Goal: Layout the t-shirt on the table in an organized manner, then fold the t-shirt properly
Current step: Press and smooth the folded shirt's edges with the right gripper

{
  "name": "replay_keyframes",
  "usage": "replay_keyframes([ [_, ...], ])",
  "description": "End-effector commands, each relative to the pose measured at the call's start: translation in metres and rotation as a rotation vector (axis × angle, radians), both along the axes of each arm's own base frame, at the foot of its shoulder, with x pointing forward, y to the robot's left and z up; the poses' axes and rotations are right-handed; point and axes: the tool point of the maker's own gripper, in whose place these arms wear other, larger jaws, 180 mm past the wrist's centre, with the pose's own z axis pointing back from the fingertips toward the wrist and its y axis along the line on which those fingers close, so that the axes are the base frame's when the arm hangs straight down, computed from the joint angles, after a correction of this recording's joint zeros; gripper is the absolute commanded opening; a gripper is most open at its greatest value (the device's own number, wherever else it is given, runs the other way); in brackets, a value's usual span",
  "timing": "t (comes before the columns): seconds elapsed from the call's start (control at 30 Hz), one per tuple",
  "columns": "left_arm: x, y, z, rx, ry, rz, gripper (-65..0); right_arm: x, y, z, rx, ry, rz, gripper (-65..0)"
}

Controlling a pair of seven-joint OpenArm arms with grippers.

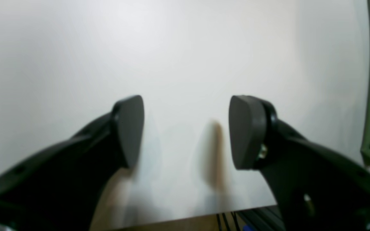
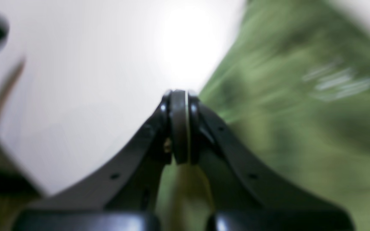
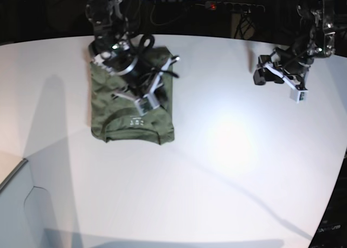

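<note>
White tabletop [image 3: 227, 166] fills my base view, glossy, with dark clutter behind its far edge. Toward the far left corner I see the shirt [image 3: 111, 120] lying as a folded olive block, neck label up. My right tool [image 2: 179, 128] is over it, pads pressed together with nothing between them. Well apart, near the far right edge, my left tool [image 1: 186, 131] hangs above bare tabletop, spread wide and empty.
</note>
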Motion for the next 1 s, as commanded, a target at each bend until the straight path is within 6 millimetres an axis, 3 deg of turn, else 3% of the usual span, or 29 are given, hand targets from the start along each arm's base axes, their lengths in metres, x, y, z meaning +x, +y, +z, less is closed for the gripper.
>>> replay_keyframes([
  [0.0, 0.009, 0.003, 0.011, 0.003, -0.041, -0.003, -24.6, 0.010, 0.005, 0.014, 0.025, -0.044, -0.001, -65.0],
  [0.07, 0.008, 0.003, 0.010, 0.003, -0.039, -0.003, -24.6, 0.021, 0.004, 0.022, 0.023, -0.072, -0.002, -65.0],
  [0.37, 0.007, -0.005, 0.008, -0.018, -0.032, 0.001, -24.6, 0.052, 0.005, -0.010, 0.005, -0.001, 0.017, -65.0],
  [0.47, -0.002, -0.011, 0.004, -0.032, -0.020, 0.005, -24.6, 0.062, 0.003, -0.014, -0.003, 0.008, 0.022, -65.0],
  [0.77, -0.014, -0.024, 0.011, -0.045, -0.032, -0.014, -24.6, 0.098, -0.029, -0.002, 0.026, -0.018, -0.103, -65.0],
  [0.97, -0.028, -0.033, 0.021, -0.043, -0.045, -0.044, -24.7, 0.100, -0.055, 0.031, 0.022, -0.115, -0.178, -65.0],
])
